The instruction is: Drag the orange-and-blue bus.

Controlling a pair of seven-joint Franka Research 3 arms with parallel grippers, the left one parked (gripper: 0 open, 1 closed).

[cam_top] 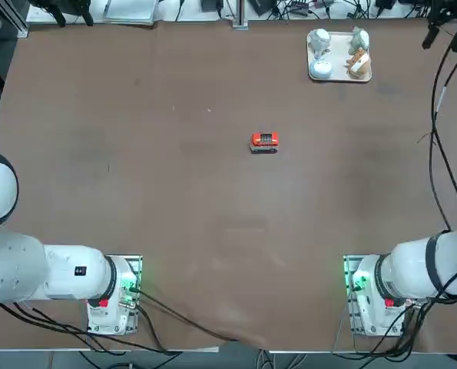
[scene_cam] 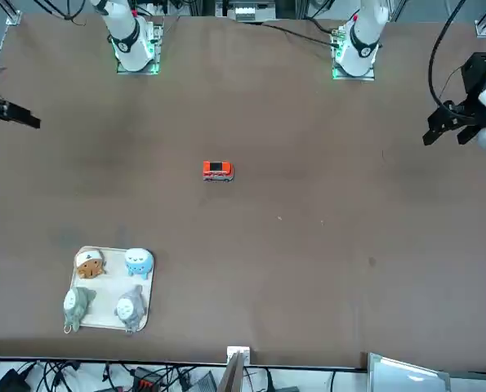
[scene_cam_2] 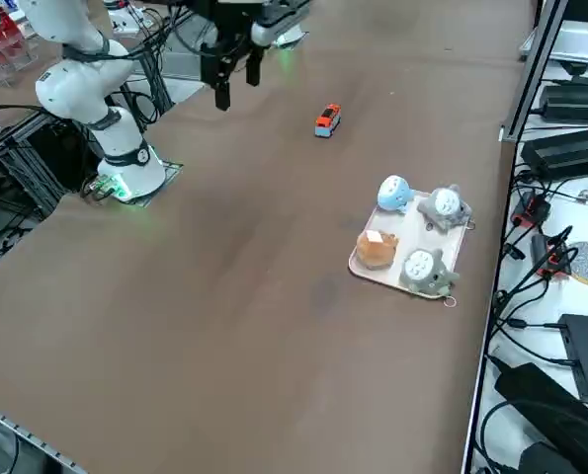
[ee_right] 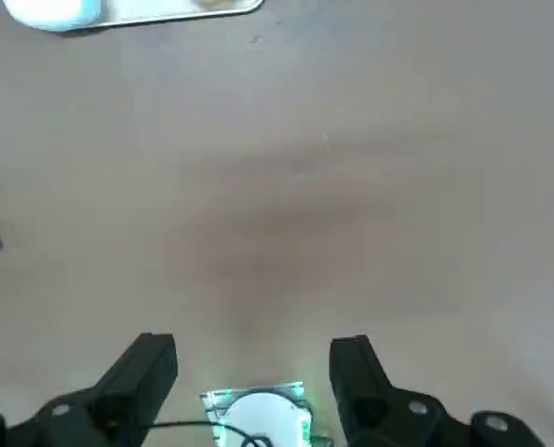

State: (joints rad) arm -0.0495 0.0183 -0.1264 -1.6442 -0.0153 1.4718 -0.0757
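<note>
Meanwhile, the right gripper (ee_right: 253, 368) hovers above the table (cam_top: 213, 200), well apart from the toy, its fingers spread wide with nothing between them. Upright on the tabletop sits the orange-and-blue bus (cam_top: 264, 143), between the left arm's side and the tray of figurines (cam_top: 339, 58).

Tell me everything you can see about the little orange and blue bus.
The bus is a tiny toy vehicle, glossy like plastic or painted metal, with an orange-red upper body, blue-grey lower trim and a dark panel on its roof. It sits upright out on the brown table, away from the tray of figurines. Only the table touches it; the open right gripper is well clear.
</note>
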